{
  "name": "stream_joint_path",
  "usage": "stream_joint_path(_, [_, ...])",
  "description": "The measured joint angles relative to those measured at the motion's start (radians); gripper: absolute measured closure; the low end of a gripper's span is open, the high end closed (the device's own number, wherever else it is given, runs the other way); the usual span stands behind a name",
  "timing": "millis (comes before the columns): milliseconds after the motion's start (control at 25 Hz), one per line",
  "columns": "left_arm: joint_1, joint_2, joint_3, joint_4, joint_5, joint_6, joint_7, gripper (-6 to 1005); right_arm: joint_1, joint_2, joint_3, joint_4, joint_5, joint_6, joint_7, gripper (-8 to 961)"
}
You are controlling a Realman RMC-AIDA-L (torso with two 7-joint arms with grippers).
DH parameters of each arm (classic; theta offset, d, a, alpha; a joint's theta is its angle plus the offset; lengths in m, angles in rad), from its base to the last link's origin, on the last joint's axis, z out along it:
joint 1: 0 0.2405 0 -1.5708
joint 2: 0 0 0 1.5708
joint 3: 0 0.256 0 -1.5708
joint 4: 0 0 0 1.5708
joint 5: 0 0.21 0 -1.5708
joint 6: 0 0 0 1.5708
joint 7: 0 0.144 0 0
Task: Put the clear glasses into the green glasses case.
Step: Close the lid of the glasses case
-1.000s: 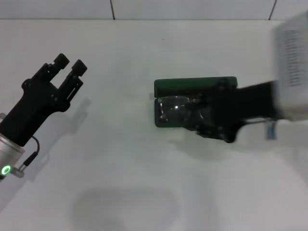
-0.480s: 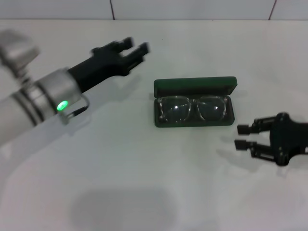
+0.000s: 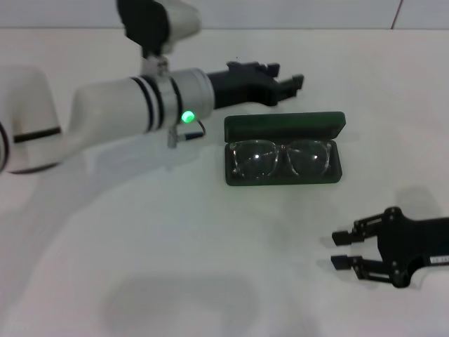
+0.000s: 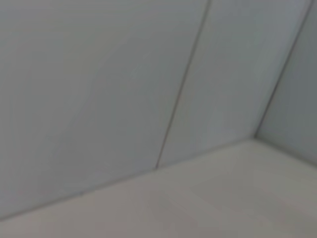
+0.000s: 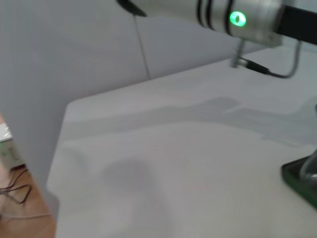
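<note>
Clear glasses (image 3: 282,159) lie lens-up inside open green glasses case (image 3: 284,156) on tabletop (image 3: 175,239); placing looks done, lid not yet shut
Left gripper (image 3: 289,83) fingers apart, just behind raised lid, not touching
Right gripper (image 3: 342,250) fingers apart, empty, well clear on case's near side
Next step, likely: left fingers push lid down over glasses; needs contact behind lid's upper edge

One case (image 3: 283,127), lid open, sits on the one desk (image 3: 175,232). One pair of glasses (image 3: 280,159) lies inside it. Two grippers are in view: the left gripper (image 3: 286,76) far of the case, the right gripper (image 3: 342,250) near right, apparently empty.
</note>
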Motion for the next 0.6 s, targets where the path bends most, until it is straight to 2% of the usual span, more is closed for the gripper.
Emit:
stream_joint_path(120, [0.02,-0.003,0.0,0.069,0.007,-0.069,0.068,453,-0.009,-0.002,-0.018,-0.006,-0.014,-0.003,-0.001,543])
stream_joint_path(600, [0.109,-0.003,-0.011,0.125,0.034,-0.06,0.135,453,-0.02,-0.002,-0.018,-0.016,-0.048,-0.008,0.002,528])
